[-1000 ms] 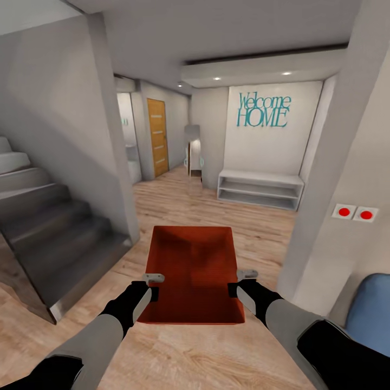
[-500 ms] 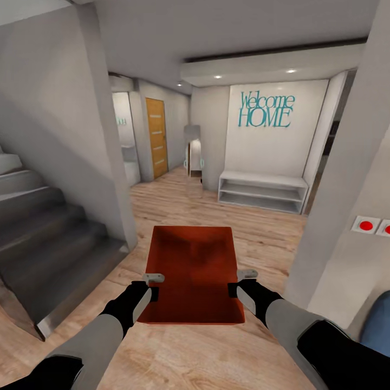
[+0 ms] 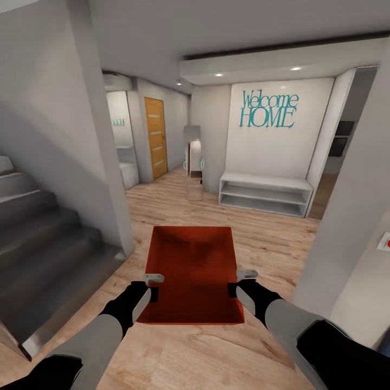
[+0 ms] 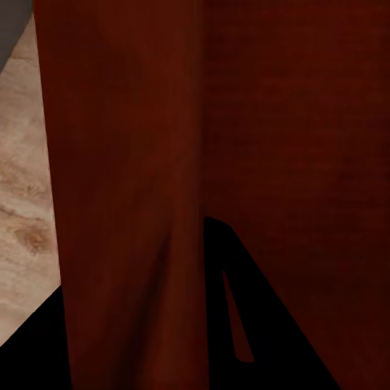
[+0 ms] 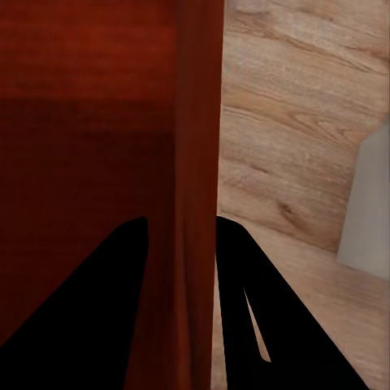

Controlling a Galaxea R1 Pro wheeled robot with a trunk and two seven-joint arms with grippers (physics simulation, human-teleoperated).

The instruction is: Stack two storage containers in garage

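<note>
**One container in transit, garage not reached yet**

Progress, judged from the views: the robot carries one storage container (image 3: 190, 276) through a hallway w/ light wood-plank flooring (image 3: 260, 238); no car, no grey concrete floor in sight, so this is probably mid-haul, w/ the container lifted but nothing set down in the garage yet; whether the other container has been moved cannot be told from here; placing one on the garage floor and stacking the other on it both look to be ahead.

Surroundings, relative to the container: a staircase (image 3: 49, 244) off to its left side; a white bench shelf (image 3: 265, 194) beyond its far end under the teal "Welcome HOME" lettering (image 3: 269, 109); a wood-panelled door (image 3: 155, 138) further back and to the left; a pale wall corner (image 3: 346, 238) close on its right.

Container vs. claws: the box sits level btwn the two arms, open side up, long axis pointing away from the robot; the left gripper (image 3: 154, 287) is pinched onto the left side wall near the box's near end; the left wrist view shows the red wall (image 4: 130, 203) running btwn dark fingers (image 4: 268, 325); the right gripper (image 3: 237, 284) is likewise clamped on the right side wall, w/ the wall (image 5: 195, 162) sandwiched btwn its two fingers (image 5: 244, 309) in the right wrist view; both grips sit roughly opposite each other, so the load looks balanced.
</note>
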